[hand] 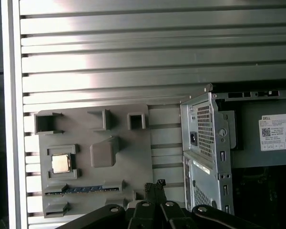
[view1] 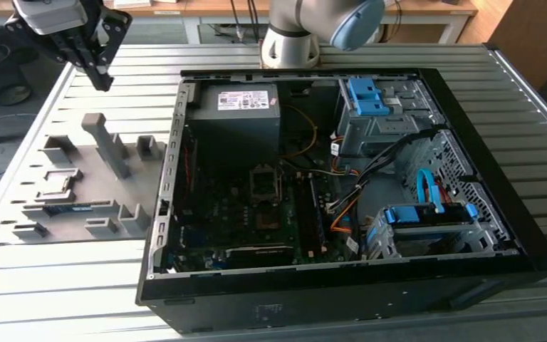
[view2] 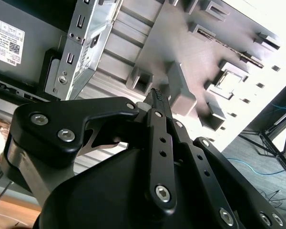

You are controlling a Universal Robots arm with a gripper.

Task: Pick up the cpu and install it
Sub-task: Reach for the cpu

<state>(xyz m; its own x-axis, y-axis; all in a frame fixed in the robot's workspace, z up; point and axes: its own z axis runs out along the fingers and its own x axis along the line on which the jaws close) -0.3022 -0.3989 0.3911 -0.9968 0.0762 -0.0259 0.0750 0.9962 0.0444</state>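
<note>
In the exterior view the jaws hang high over the table (view1: 65, 292), above the far end of the grey tray (view1: 112, 194), on the exterior view's left of the open case (view1: 530, 249). They taper to a single point, closed on nothing. The socket (view1: 266, 182) lies deep in the case, with cables near it.

In the first wrist view the cpu (hand: 61, 163) lies flat in a square walled pocket of the tray, pale metal top up, beside the slot holding the memory stick (hand: 81, 189) and well apart from the jaw tips. It is square, so it has no long axis. Its edges run parallel to the tray's edges, and I cannot tell which corner is keyed.

In the second wrist view the jaw tips meet, empty, high over the tray's raised blocks.

The risks, as I judge them:
- The chip is thin and sits low between the pocket walls, so jaws coming down off-centre could land on a wall or catch one edge and tip it.
- A weak grip on its edges could let it slip on the way to the case.
- Seating it turned or tilted could damage the socket.
- The case rim and cables could foul the arm.
</note>
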